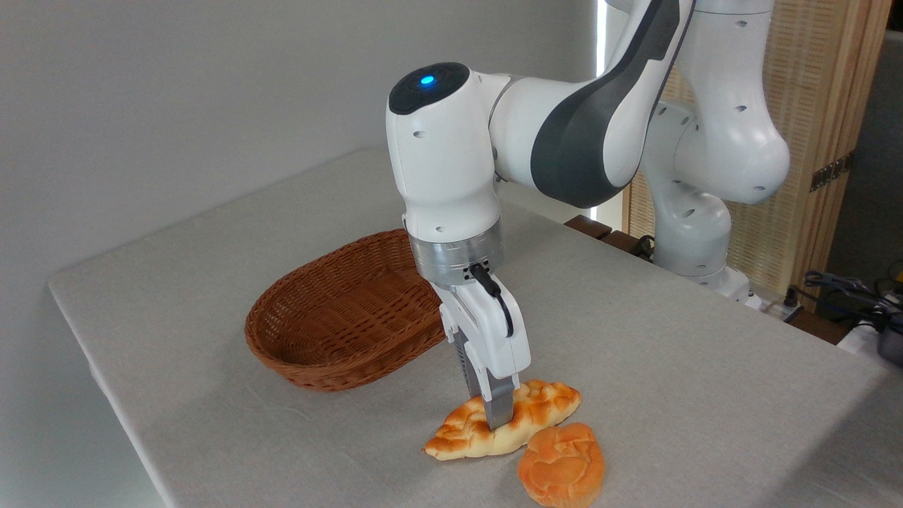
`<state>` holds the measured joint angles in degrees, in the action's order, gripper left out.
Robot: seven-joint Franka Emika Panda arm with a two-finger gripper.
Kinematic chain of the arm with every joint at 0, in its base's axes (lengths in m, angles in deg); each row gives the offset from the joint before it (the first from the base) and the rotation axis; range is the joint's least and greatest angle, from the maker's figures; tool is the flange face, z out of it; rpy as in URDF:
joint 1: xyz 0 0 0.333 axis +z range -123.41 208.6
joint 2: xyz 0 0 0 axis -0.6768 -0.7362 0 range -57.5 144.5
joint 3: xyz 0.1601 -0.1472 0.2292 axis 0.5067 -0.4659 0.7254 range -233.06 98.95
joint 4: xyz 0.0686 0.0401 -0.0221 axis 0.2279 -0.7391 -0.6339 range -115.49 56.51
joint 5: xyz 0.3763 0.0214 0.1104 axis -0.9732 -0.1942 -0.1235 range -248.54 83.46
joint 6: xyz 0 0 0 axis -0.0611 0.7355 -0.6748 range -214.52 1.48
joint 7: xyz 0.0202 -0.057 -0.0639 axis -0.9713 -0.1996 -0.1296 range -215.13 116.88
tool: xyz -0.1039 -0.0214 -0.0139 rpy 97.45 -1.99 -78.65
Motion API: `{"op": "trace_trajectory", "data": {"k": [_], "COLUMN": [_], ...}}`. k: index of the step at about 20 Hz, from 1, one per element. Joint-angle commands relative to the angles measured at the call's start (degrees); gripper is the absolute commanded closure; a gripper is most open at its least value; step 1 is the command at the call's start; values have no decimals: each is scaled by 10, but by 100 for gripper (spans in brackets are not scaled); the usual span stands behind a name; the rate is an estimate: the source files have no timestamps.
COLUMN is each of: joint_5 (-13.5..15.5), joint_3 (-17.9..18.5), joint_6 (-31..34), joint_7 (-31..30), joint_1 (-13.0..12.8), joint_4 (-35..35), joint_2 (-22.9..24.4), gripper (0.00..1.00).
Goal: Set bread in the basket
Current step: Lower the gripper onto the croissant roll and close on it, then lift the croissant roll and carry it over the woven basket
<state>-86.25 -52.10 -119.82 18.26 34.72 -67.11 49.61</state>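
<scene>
A white robot arm reaches down from the upper right, its wrist pointing straight at the tabletop (670,367), which is covered in a pale grey cloth. The tool (498,416) stands upright over the bread (543,406), a long braided loaf with pointed ends, pale gold with toasted brown patches. The loaf lies flat near the front edge of the tabletop, running from lower left to upper right. One grey finger (499,409) shows against the near side of the loaf, about at its middle; the other finger is hidden behind it, so how wide the tool stands, and whether it is pressing on the bread, cannot be told from this view. The fingertip reaches down to the loaf's flank, and the loaf rests on the cloth.

Just in front and to the right of the loaf sits a smaller round orange bun (562,466), touching or nearly touching it. The basket (331,317), an oval of reddish-brown wicker with a thick braided rim, stands behind and to the left of the loaf, apart from it, partly hidden by the arm's wrist. Nothing shows inside it. A slatted wooden screen (825,127) and some cables (839,289) stand beyond the tabletop at right.
</scene>
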Motion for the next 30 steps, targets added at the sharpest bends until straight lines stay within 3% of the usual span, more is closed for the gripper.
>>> {"op": "trace_trajectory", "data": {"k": [1,15,19,23,26,30], "joint_5": [-3,7,44,71,74,74], "joint_3": [3,-27,-27,-40,-83,-149], "joint_6": [-10,-3,5,59,77,79], "joint_7": [8,-23,-25,-40,-89,-204], "joint_1": [-6,-10,-10,-10,-10,-10], "joint_4": [-4,23,48,101,121,121], "joint_2": [0,29,37,40,40,37], "gripper": [69,70,70,70,70,69]}}
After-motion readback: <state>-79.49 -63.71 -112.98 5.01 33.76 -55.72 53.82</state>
